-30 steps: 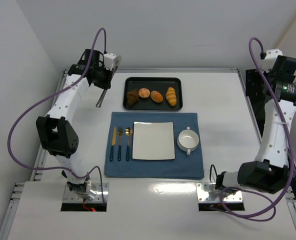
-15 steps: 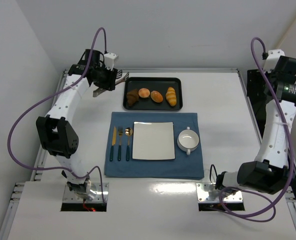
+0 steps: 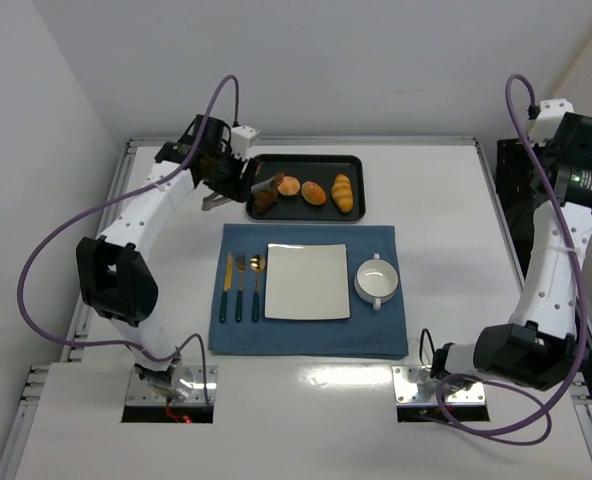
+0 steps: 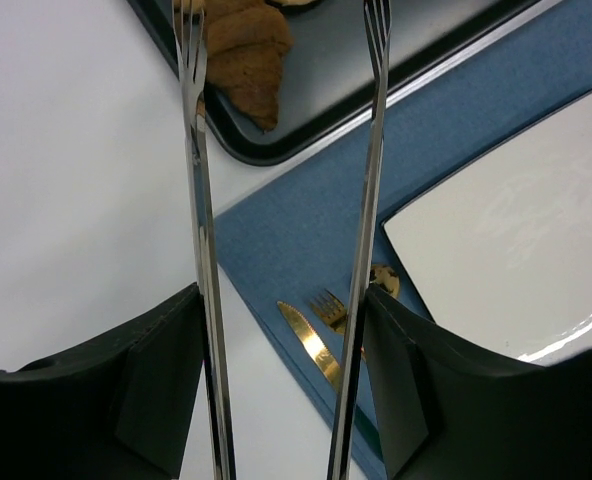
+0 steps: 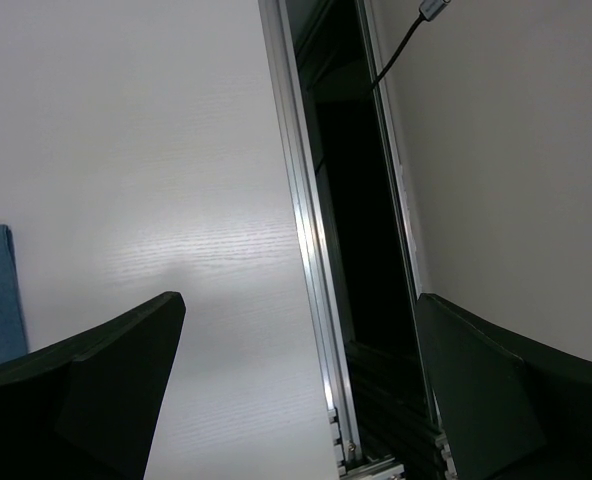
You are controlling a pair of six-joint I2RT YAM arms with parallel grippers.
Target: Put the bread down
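The bread (image 3: 314, 193) lies on the black tray (image 3: 306, 158), third in a row of four pieces. It is ahead of my left fingers (image 3: 224, 175) and a little to their right, past a dark brown pastry (image 4: 246, 60) and a paler round bun (image 3: 289, 186). A yellow ridged roll (image 3: 343, 192) lies just beyond it.

My left fingers are clamped on a pair of metal tongs (image 4: 369, 150), whose two arms stand apart. Their forked tips reach over the near corner of the tray, by the dark pastry, and hold nothing. I judge the task barely begun: the bread is not yet gripped, and lifting, carrying and setting down are all left. The square white plate (image 3: 306, 282) below the tongs looks like the place for it.

My right fingers (image 5: 106, 390) are spread wide and empty, raised well off to the far side.

The plate sits on a blue cloth (image 3: 376, 330) with a knife (image 4: 311, 345), other cutlery and a white bowl (image 3: 377, 280). The surface (image 3: 456, 200) is white, edged with an aluminium rail (image 5: 311, 300), and plain white walls close it in.
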